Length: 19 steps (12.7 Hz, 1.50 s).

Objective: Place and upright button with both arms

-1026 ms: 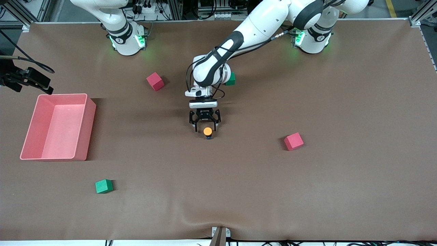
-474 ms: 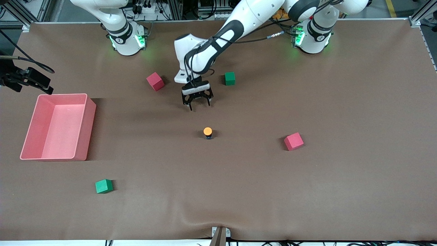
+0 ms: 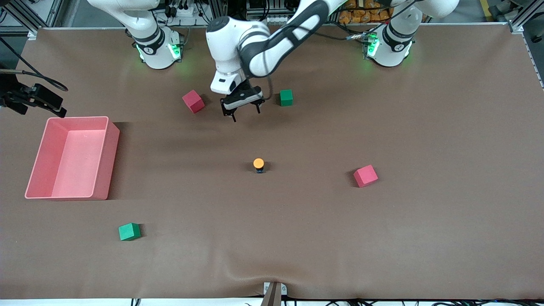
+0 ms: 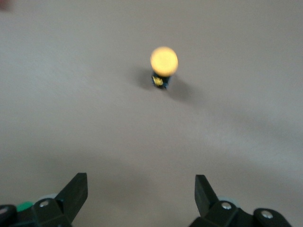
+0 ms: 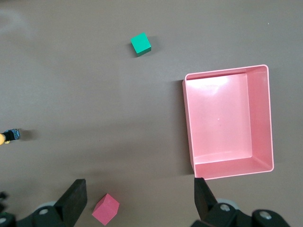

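The button stands upright on the brown table near its middle, orange cap up on its black body. It also shows in the left wrist view and at the edge of the right wrist view. My left gripper is open and empty, up in the air over the table between a red cube and a green cube, well clear of the button. My right gripper is open and empty, high over the table; in the front view it shows at the left edge.
A pink bin stands toward the right arm's end. A red cube and a green cube lie near the bases. Another red cube lies toward the left arm's end. A green cube lies nearer the front camera.
My left gripper has risen from the upright button and drawn back toward the bases. The button has stayed in place. The right arm has not moved.
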Tool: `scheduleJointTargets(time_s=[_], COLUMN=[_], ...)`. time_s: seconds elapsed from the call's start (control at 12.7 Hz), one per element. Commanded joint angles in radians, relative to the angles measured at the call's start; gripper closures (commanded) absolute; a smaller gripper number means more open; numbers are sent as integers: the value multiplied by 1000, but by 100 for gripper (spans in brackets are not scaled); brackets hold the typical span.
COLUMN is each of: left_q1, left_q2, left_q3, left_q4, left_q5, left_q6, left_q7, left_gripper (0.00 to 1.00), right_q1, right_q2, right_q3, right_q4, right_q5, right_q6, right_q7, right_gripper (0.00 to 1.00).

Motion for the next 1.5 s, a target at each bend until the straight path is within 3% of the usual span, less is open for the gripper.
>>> scheduleJointTargets(time_s=[0.0, 0.24, 0.55, 0.95, 1.42], left_q1=[109, 264, 503, 744, 939], left_q2=[-182, -323, -438, -523, -623], left_q3=[-3, -4, -3, -1, -3], left_q4=[-40, -39, -39, -42, -114], left_q5=[-143, -251, -383, -387, -426], left_q6=[-113, -231, -336, -448, -460], left_q7=[164, 326, 695, 1093, 1434], left_gripper=[0, 0, 0, 0, 0], right_q1=[-31, -31, -31, -32, -32], right_q2=[-26, -24, -24, -24, -24], right_q3=[21, 21, 21, 21, 21], right_q4=[-25, -25, -25, -25, -25], right_q5=[11, 11, 11, 11, 11], right_q6=[3, 3, 3, 3, 3], right_q7=[-14, -14, -14, -14, -13], right_gripper=[0, 0, 0, 0, 0])
